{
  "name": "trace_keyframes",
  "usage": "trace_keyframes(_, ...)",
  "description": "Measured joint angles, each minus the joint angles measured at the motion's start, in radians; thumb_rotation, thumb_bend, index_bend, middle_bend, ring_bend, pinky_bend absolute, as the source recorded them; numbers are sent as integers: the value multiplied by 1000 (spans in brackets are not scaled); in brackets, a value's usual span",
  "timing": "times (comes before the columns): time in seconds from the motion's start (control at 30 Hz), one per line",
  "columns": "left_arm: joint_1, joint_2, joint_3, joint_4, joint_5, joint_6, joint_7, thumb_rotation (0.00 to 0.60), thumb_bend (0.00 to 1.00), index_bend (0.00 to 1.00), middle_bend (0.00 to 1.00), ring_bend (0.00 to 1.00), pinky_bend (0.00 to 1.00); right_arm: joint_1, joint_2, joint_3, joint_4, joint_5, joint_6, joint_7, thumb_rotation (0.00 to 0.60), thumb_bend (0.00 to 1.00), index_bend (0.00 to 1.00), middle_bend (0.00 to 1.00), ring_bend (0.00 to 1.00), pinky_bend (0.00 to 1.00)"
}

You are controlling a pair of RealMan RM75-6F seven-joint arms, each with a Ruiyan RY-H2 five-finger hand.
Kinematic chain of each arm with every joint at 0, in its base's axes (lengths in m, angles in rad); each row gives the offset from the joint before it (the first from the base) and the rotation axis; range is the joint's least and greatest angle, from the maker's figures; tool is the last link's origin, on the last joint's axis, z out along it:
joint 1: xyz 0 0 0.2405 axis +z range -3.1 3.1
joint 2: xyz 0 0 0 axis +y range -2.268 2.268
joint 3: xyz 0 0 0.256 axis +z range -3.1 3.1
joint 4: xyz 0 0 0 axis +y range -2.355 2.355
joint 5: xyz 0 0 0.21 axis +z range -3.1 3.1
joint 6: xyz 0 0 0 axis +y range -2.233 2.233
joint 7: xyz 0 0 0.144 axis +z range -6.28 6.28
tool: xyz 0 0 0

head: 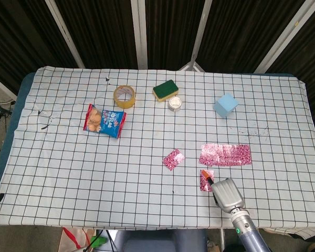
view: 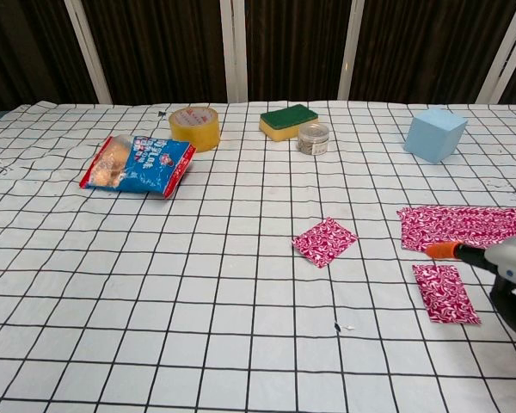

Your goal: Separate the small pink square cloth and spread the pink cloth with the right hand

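Note:
A small pink square cloth [view: 445,292] lies flat on the checked tablecloth, just on the near side of a pink patterned strip of cloth [view: 464,225]; the two are apart. The same square [head: 204,182] and strip [head: 225,155] show in the head view. My right hand [view: 512,275] hovers at the right edge with one orange-tipped finger [view: 437,250] stretched out above the gap between them, holding nothing. Its other fingers are hidden under the silver back of the hand [head: 227,193]. Another small pink square [view: 324,241] lies alone to the left. The left hand is out of sight.
At the back stand a light blue cube [view: 435,135], a small tin [view: 313,138], a green-and-yellow sponge [view: 288,120] and a roll of yellow tape [view: 195,127]. A snack bag [view: 139,163] lies at the left.

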Motion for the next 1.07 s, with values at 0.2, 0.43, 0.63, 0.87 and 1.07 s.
trace_keyframes(0.2,2,5,1,6,12,3,-22,600,259,132,0,0,60,-38,71,18,-39,-95,64,146,600,786,0,69,106,118)
trace_keyframes(0.43,17,15,8,15,41,31,-68,600,259,132,0,0,60,-116,188,24,9,-200,152,458,600,785,0,48,93,95)
trace_keyframes(0.63,29,27,16,20,60,43,-102,600,259,132,0,0,60,-254,292,-1,102,-257,244,678,600,784,0,43,64,80)
trace_keyframes(0.87,38,35,20,25,64,49,-118,600,260,132,0,0,60,-345,308,10,152,-251,314,665,600,775,0,42,58,67)
trace_keyframes(1.07,41,42,24,27,67,44,-136,600,259,135,0,0,60,-401,312,57,172,-253,370,683,600,701,0,42,57,67)
